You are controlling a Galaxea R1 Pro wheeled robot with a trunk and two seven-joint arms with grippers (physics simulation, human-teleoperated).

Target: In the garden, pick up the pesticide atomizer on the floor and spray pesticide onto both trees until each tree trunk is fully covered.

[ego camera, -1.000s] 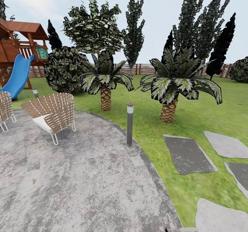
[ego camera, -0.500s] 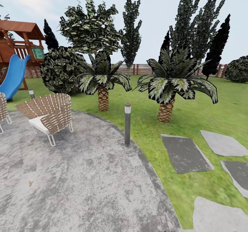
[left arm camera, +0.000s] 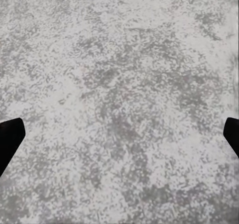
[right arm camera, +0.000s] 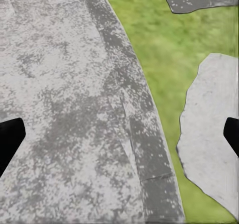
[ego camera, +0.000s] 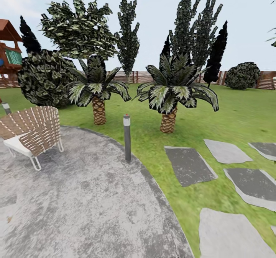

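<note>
The pesticide atomizer is out of view. The garden's green grass floor (ego camera: 230, 116) runs back to a brown slat fence (ego camera: 142, 77). Tall trees with dark blocky foliage (ego camera: 78, 28) (ego camera: 191, 24) rise behind two short palms, which hide their trunks. My left gripper (left arm camera: 119, 139) is open, its dark fingertips (left arm camera: 10, 139) far apart over grey speckled paving with nothing between them. My right gripper (right arm camera: 119, 139) is open too and empty. It hangs over the paving's curved edge (right arm camera: 144, 129), with grass (right arm camera: 159, 40) and a pale slab (right arm camera: 214, 129) beyond.
A thin grey bollard (ego camera: 127, 137) stands at the paving's rim. A woven chair (ego camera: 32, 131) sits on the paving (ego camera: 76, 204) at the left. Two scaly palms (ego camera: 98, 110) (ego camera: 168, 120) grow on the lawn. Grey stepping slabs (ego camera: 189, 165) lie at the right, and a round bush (ego camera: 242, 75) stands by the fence.
The whole head view has shifted left, so the camera has turned right: the playset and slide have slid almost off the left edge and more slabs show at the right.
</note>
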